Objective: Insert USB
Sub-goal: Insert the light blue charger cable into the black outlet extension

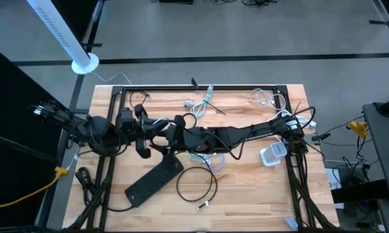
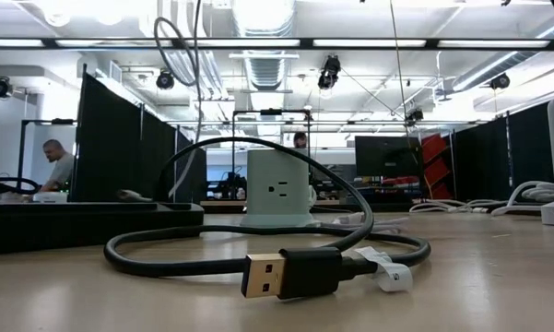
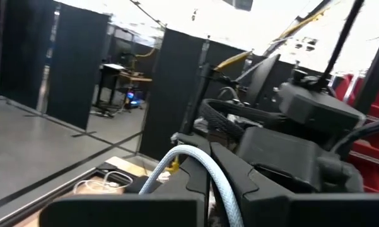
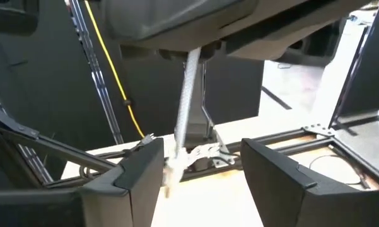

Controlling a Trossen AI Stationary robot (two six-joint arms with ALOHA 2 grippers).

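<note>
Looking down from above, I see both arms meeting mid-table, the left gripper (image 1: 156, 133) pinched on a pale braided cable (image 3: 205, 170). Low view: black USB plug (image 2: 290, 274) lies flat, pointing left. Right wrist: right gripper (image 4: 202, 167) spread beside that cable.

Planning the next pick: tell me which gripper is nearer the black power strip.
Right. The right gripper hovers nearer the power strip's upper end; the left gripper sits farther up the table.

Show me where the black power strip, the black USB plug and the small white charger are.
power strip (image 1: 154, 180), high view, middle of its body.
USB plug (image 2: 265, 276), low view, metal end.
white charger (image 1: 272, 155), high view, top face.
</note>
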